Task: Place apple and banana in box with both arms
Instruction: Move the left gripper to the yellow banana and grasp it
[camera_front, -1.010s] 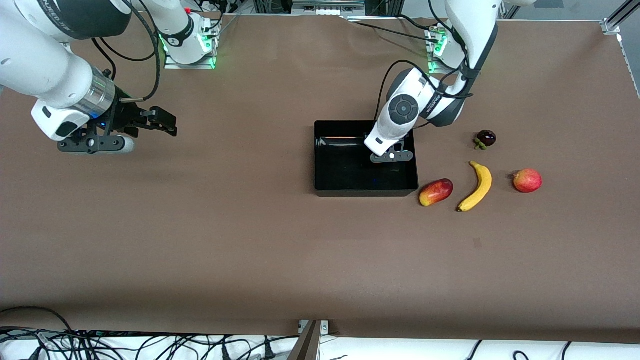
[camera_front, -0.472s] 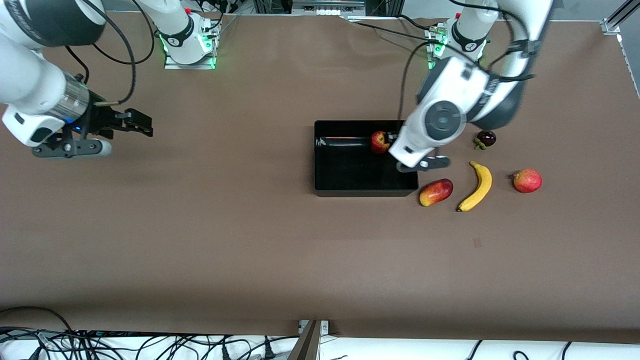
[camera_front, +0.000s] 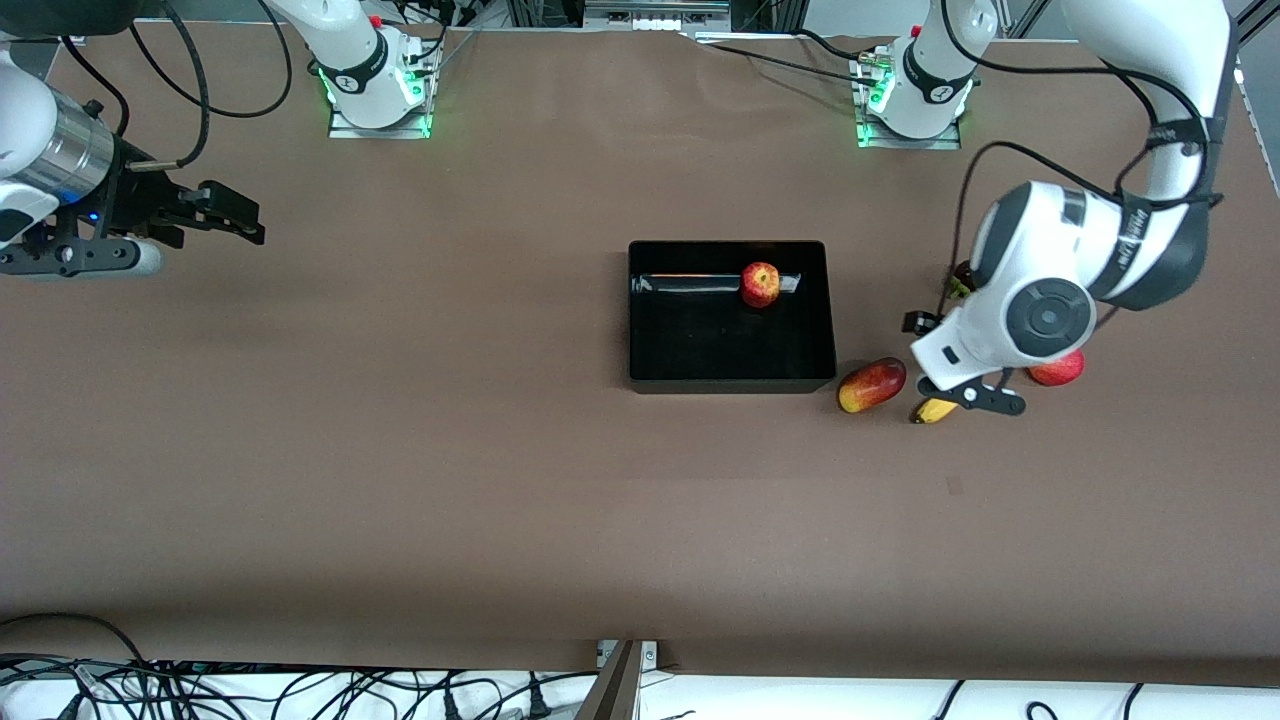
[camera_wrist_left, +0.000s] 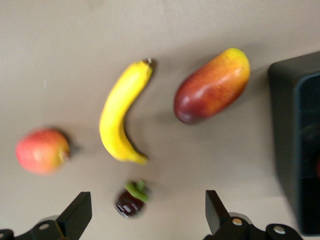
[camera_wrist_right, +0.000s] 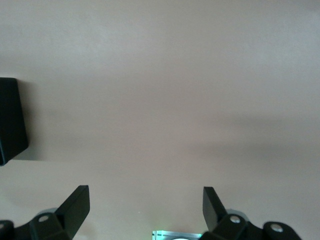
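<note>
Nearest the front camera lay the single curved bright yellow banana (camera_wrist_left: 120, 112), on the brown table (camera_front: 500, 450) just beside the oblong red-and-yellow mango-like fruit (camera_front: 872, 384) and mostly hidden in the front view under the left arm's black two-finger gripper (camera_wrist_left: 145, 215), which hung over it with jaws spread wide and empty, apparently lined up for the banana as the next pick. The banana's long axis ran from its near tip away toward the small dark purple fruit with a green cap (camera_wrist_left: 131, 199), its curve bulging toward the round pinkish-red fruit (camera_wrist_left: 42, 150) at the left arm's end of the table. Farther from the camera, the glossy black rectangular open-top plastic bin (camera_front: 655, 375) sat near mid-table, within reach of both arms, and the small round red apple with a yellowish patch (camera_front: 760, 284) rested inside it against the wall farthest from the camera, so that half of the job looked done. The right arm's black two-finger gripper (camera_wrist_right: 145, 212) waited, released and empty, over bare table at the right arm's end
</note>
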